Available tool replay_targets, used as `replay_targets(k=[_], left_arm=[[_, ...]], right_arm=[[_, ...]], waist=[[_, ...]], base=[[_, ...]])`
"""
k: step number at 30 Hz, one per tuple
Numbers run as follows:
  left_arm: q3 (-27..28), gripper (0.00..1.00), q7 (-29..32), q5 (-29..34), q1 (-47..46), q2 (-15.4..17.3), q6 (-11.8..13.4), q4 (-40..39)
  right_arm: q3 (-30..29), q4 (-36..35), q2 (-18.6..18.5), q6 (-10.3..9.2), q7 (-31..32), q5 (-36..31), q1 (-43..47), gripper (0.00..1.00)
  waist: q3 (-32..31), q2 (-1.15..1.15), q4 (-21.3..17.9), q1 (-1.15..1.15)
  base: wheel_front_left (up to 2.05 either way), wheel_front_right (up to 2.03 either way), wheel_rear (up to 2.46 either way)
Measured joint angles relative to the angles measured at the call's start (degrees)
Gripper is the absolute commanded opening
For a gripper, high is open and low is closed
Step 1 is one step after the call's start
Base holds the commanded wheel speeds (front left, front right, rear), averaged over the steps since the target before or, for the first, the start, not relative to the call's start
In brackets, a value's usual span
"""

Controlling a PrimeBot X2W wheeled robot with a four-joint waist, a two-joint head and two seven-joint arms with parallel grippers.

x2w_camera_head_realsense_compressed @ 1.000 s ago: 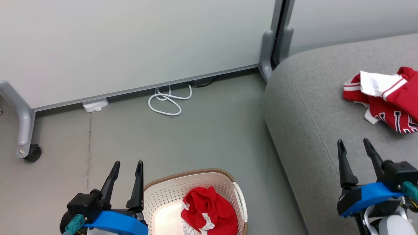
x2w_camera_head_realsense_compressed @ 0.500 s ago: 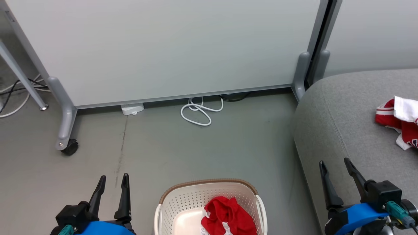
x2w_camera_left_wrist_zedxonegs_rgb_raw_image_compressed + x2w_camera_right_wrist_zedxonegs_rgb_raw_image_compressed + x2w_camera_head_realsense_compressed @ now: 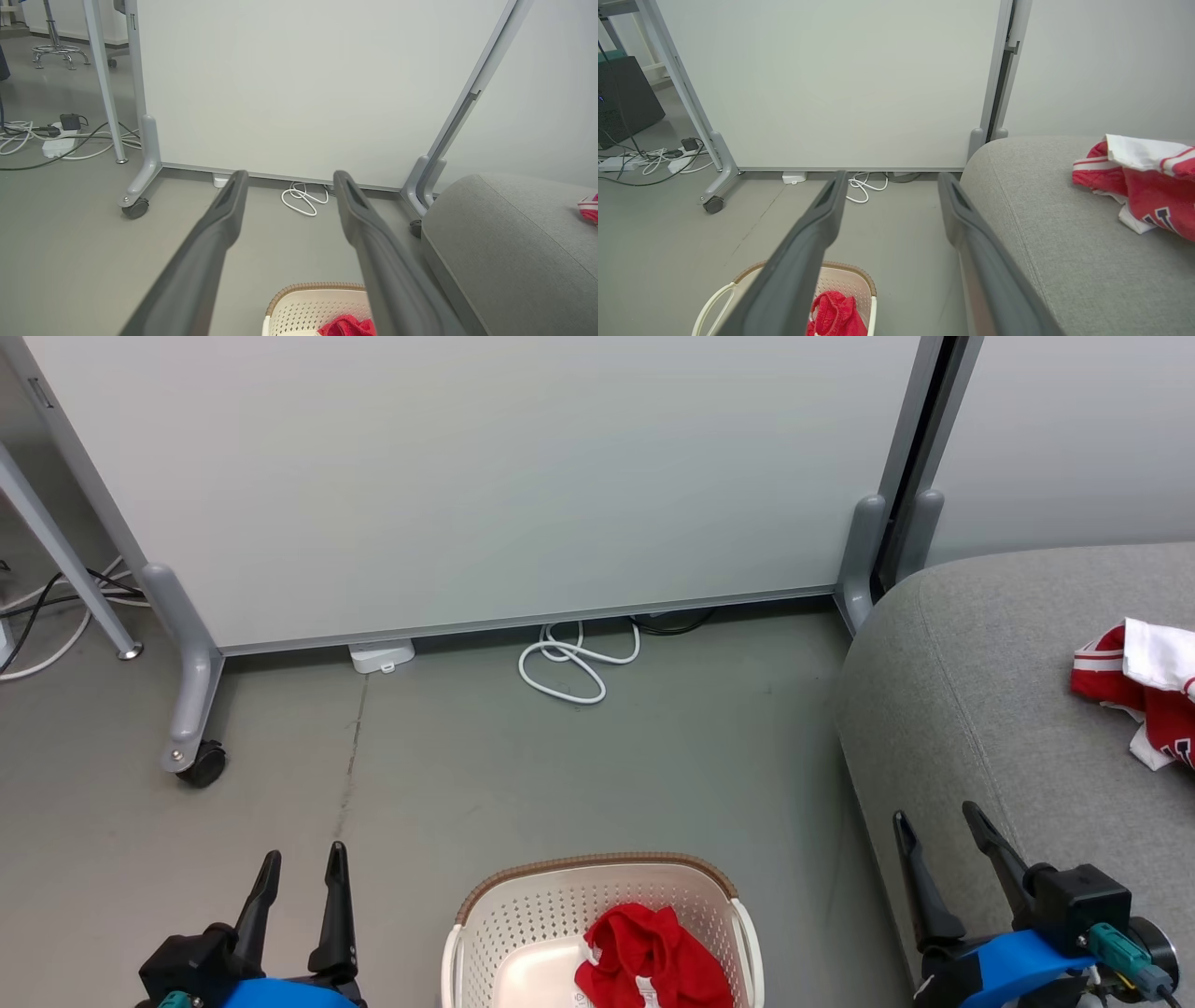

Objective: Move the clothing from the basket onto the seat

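A cream basket (image 3: 523, 919) with a brown rim stands on the floor at the bottom centre, holding one crumpled red garment (image 3: 649, 957). A second red garment (image 3: 1144, 686) with white trim and navy letters lies on the grey seat (image 3: 980, 709) at the right; it also appears in the right wrist view (image 3: 1141, 186). My left gripper (image 3: 301, 868) is open and empty, left of the basket. Over the seat's left edge my right gripper (image 3: 936, 826) is open and empty. The basket (image 3: 308, 303) and the red garment (image 3: 348, 325) peek in below the left fingers (image 3: 224, 219).
A wheeled white partition (image 3: 467, 476) stands behind, with a caster (image 3: 201, 765) at its left foot. A coiled white cable (image 3: 569, 667) and a small white box (image 3: 381, 656) lie at its base. More cables (image 3: 56, 137) and a power strip are on the floor at far left.
The head view has swung left and tilted, so the seat and basket shifted right and down in the picture. Both grippers stay open and empty.
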Motion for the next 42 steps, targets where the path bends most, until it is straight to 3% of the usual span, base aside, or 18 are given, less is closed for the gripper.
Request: replay_targets(k=[22, 31, 42], left_arm=[[-3.8, 1.0, 0.0, -0.7, -2.9, 0.4, 0.0, 0.3], [-8.7, 1.0, -0.1, -2.5, -9.4, 1.6, 0.0, 4.6], [-17.1, 1.0, 1.6, -7.7, -18.9, 5.0, 0.0, 16.2]], right_arm=[[3.1, -1.1, 0.0, -0.01, -0.3, 1.2, -1.0, 1.0], [7.1, -1.4, 0.0, -0.01, -2.2, 2.8, -5.1, 1.0], [13.0, 1.4, 0.0, -0.01, -6.5, 7.1, -10.6, 1.0]], waist=[[4.4, 0.0, -2.6, 0.01], [12.0, 0.0, -7.7, 0.01], [23.6, 0.0, -17.5, 0.02]], base=[[0.0, 0.0, 0.0], [0.0, 0.0, 0.0], [0.0, 0.0, 0.0]])
